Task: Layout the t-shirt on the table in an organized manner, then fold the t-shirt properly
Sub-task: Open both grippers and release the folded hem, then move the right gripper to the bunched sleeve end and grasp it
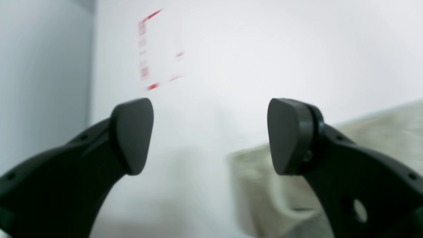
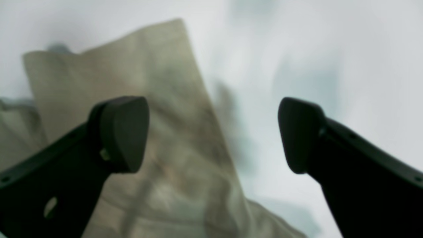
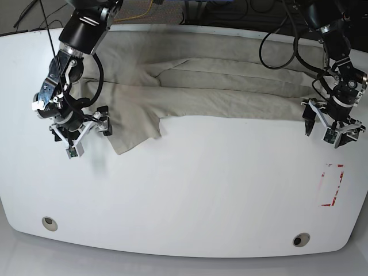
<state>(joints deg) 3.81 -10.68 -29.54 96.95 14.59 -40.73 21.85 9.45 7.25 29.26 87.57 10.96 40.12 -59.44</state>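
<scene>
So the t-shirt (image 3: 213, 92) is stretched out as a long band across the far half of the desk (image 3: 190, 201), running from roughly 9 o'clock over to 3 o'clock, and it looks like it's already been folded lengthwise at least once, since I can see layered edges and a ridge running along the middle. One flap, maybe a sleeve or a corner, sticks out toward the near side at about 9 o'clock, just beside the right hand (image 3: 80, 133), so that end isn't tidy. My guess is the laying-out part is mostly done and the folding is somewhere in the middle: the long narrow shape probably needs that loose flap tucked in and then the ends brought across to make a compact bundle. Both hands are empty right now. The right hand hangs near that flap with its fingers spread wide, nothing between them, and its wrist view shows the cloth underneath and off to one side. The left hand (image 3: 333, 125) sits at the 3 o'clock end, fingers also wide apart, with just the edge of the shirt showing in its wrist view. Further out there's a red tape rectangle (image 3: 333, 185) at about 4 o'clock and two grommet holes (image 3: 49, 223) along the near edge.
</scene>
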